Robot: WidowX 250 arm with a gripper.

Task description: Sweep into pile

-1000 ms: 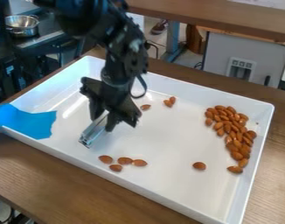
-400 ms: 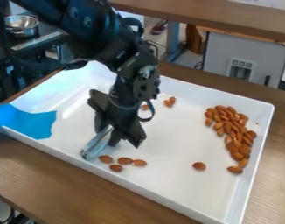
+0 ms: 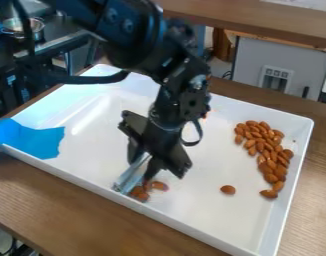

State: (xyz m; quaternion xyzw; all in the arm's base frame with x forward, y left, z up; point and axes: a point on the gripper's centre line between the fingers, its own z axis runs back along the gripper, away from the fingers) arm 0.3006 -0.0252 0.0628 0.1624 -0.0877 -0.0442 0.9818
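You have the gripper (image 3: 143, 163) closed on the metal blade (image 3: 130, 176), low over the near side of the tray (image 3: 199, 167). The blade's lower end is right beside a small cluster of nuts (image 3: 141, 194). The pile (image 3: 264, 150) lies along the tray's far right, with a lone nut (image 3: 228, 190) between it and your cluster.

Your main risk is probably the blade's narrow, tilted edge: push too fast and nuts may slip round its ends, leaving you stragglers to chase. If you ride too high, they could pass underneath; press too hard and the blade may chatter on the floor or twist in your grip, since you pinch it only near its top.

The near wall is close too. Drift towards it and you could jam nuts against it or catch the blade's tip. Heading right, you'd want to gather the lone nut squarely, as a glancing touch may send it rolling aside. Ease off as you reach the pile, or you might plough in and scatter what's already bunched.
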